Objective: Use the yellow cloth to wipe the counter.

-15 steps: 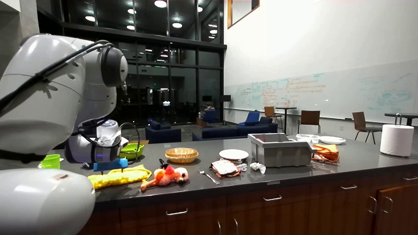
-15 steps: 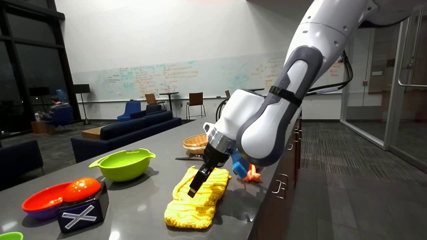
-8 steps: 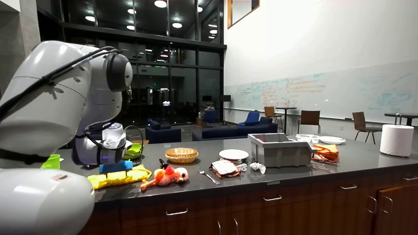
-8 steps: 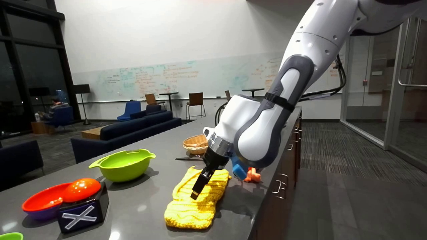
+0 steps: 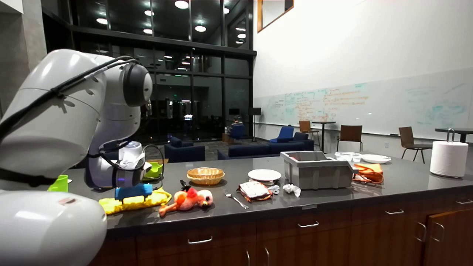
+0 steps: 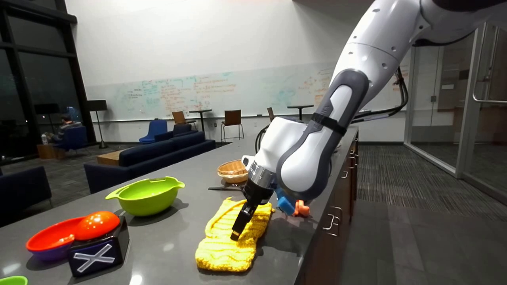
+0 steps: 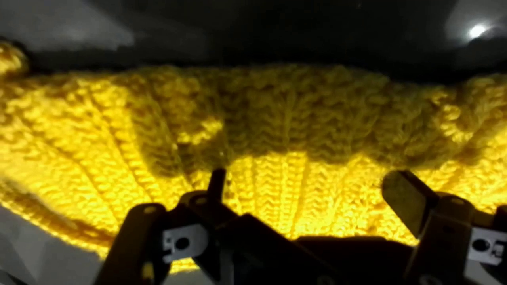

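The yellow cloth [image 6: 225, 253] lies wrinkled and flat on the dark grey counter [image 6: 166, 245], near its front edge. It also shows in an exterior view [image 5: 160, 196], partly behind the gripper. My gripper [image 6: 235, 236] points down at the middle of the cloth, with its fingertips at or just above the fabric; contact is unclear. In the wrist view the gripper [image 7: 307, 174] is open, its two fingers wide apart. The knitted cloth [image 7: 79, 158] spreads beneath and between them, and dark counter [image 7: 257, 31] shows beyond it.
A pink-orange plush toy [image 5: 194, 199] lies right beside the cloth. A fork [image 5: 235, 198], a wicker basket [image 5: 206, 176] and a grey bin [image 5: 317, 175] stand farther along. A lime-green bowl [image 6: 148, 198], a red bowl [image 6: 55, 235] and a black box [image 6: 97, 255] stand on the counter.
The arm has come down over the cloth. The gripper has shifted slightly to the right and lower in both exterior views. The cloth has not visibly moved.
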`<action>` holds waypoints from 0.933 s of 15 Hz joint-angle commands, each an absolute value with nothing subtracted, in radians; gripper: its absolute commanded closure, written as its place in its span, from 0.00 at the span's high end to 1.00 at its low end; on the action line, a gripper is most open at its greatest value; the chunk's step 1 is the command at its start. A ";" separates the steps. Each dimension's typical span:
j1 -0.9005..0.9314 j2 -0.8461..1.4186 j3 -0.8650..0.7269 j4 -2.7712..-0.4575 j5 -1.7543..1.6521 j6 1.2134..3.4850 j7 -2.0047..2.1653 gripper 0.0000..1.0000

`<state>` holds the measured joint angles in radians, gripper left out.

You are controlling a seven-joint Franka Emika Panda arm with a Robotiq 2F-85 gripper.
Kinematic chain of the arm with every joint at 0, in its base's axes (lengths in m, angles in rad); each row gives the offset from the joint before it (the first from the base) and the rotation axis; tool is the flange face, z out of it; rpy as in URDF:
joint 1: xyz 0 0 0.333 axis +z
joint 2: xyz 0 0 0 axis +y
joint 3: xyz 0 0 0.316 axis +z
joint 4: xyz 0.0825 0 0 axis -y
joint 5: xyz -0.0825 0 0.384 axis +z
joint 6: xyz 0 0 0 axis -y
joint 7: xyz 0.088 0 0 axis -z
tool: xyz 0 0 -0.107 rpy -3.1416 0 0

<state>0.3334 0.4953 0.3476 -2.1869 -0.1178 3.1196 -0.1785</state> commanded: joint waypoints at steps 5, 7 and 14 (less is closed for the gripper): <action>0.335 0.488 0.330 -2.169 -0.150 3.084 -0.193 0.45; 0.339 0.487 0.323 -2.165 -0.152 3.088 -0.193 0.30; 0.321 0.491 0.360 -2.171 -0.129 3.071 -0.186 0.03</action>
<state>0.3344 0.4936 0.3381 -2.1579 -0.1202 3.1023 -0.1942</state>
